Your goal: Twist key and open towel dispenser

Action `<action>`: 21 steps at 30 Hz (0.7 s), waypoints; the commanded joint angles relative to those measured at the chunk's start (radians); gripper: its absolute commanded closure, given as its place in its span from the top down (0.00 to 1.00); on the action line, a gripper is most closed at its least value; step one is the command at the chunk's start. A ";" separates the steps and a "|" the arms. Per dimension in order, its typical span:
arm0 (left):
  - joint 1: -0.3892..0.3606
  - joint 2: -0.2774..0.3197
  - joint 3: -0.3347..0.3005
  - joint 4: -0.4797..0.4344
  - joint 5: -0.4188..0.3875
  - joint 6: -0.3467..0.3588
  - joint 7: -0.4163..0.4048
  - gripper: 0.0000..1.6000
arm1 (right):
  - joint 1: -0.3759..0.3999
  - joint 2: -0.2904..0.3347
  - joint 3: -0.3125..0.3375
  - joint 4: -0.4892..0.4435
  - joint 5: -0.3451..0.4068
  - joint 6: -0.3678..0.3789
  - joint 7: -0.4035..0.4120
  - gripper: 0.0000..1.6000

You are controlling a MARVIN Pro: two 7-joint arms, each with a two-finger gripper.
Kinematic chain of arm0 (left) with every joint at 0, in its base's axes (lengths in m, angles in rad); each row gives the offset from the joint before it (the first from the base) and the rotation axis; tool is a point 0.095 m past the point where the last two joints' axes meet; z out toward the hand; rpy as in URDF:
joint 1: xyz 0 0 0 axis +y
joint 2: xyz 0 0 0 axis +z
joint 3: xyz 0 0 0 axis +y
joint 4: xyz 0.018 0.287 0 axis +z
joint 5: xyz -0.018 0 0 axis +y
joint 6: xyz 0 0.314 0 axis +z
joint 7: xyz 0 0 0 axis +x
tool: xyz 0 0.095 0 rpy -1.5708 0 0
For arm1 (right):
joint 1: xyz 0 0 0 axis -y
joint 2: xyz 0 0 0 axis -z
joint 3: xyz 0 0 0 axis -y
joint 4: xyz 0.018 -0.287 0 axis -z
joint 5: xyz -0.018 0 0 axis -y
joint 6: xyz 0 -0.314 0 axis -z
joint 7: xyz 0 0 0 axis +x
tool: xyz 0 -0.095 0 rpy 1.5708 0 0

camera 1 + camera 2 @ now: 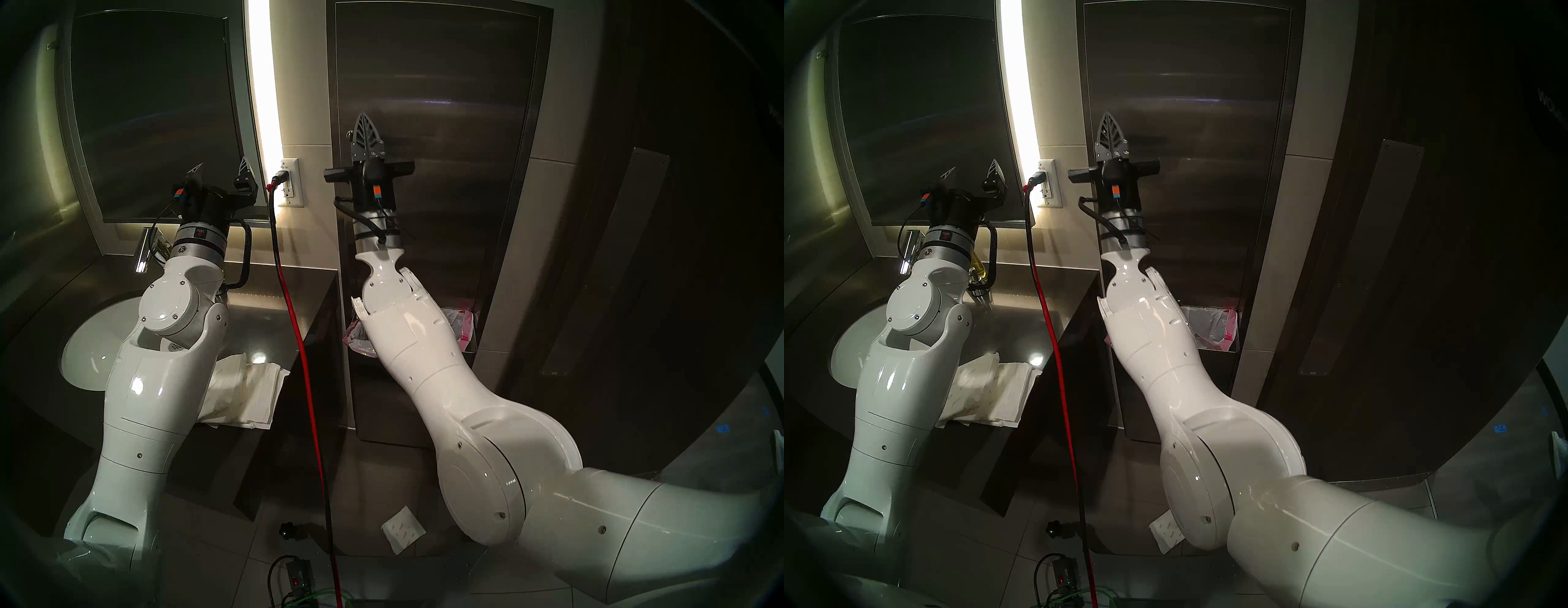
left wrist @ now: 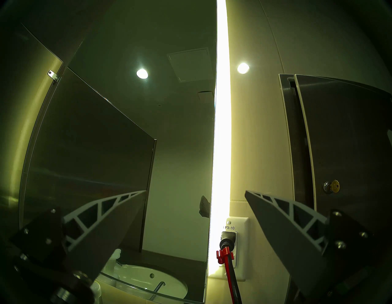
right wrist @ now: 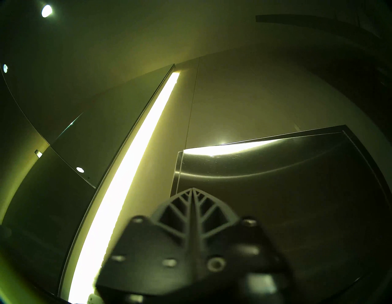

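Ribbed triangular fingers [image 1: 365, 127] pressed together, brushed steel towel dispenser [image 1: 445, 85]

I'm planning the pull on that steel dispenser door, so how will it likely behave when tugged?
The towel dispenser door looks like stiff sheet steel, so probably rigid. Its brushed face offers little grip, likely slippery. Its left edge already stands slightly off the frame, so it should swing freely.

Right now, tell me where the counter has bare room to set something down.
Bare: the counter strip behind the paper towels, between the basin and the red cable. Crowded: the front corner under the towels, and the faucet side, where the left arm hangs over.
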 commanded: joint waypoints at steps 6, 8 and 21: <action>-0.012 0.001 -0.002 -0.008 0.000 -0.002 -0.001 1.00 | -0.174 0.066 -0.022 -0.194 -0.048 -0.011 -0.010 0.81; -0.013 0.001 -0.002 -0.008 0.000 -0.002 -0.001 1.00 | -0.192 0.076 -0.028 -0.220 -0.054 -0.011 -0.012 0.81; -0.014 0.001 -0.002 -0.009 0.000 -0.002 -0.001 1.00 | -0.290 0.147 -0.084 -0.379 -0.078 -0.011 -0.028 0.81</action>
